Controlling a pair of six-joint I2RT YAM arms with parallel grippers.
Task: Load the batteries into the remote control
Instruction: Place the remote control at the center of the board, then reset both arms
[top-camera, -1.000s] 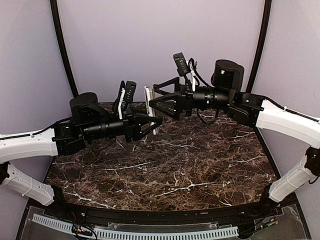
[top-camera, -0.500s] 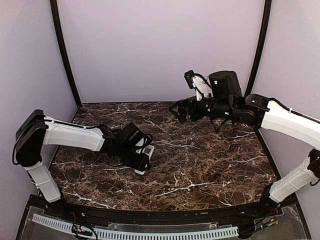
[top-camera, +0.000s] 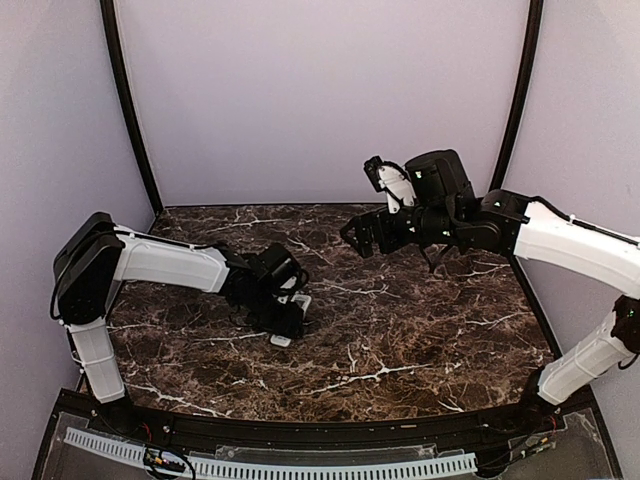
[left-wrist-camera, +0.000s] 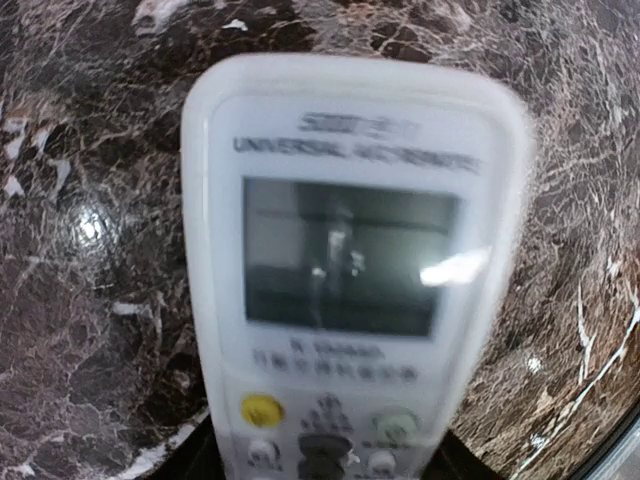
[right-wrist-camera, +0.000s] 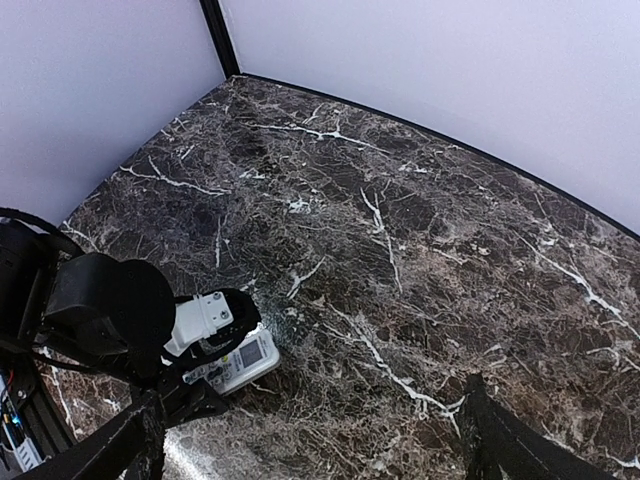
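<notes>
On the marble table (top-camera: 420, 330), left of centre, remote control (left-wrist-camera: 355, 270) lies display-up at left gripper (top-camera: 286, 318), grip state unclear; right gripper (top-camera: 362, 236) spread, empty; lifting with jaws half-released could drag or flip it.

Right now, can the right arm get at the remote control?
Probably only partly: the left gripper covers the button end of the remote control, leaving its display end exposed. The open right gripper hangs above the table.

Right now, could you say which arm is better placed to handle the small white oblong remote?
Left: left gripper sits at the white remote on the marble table; right gripper hangs open, raised.
</notes>
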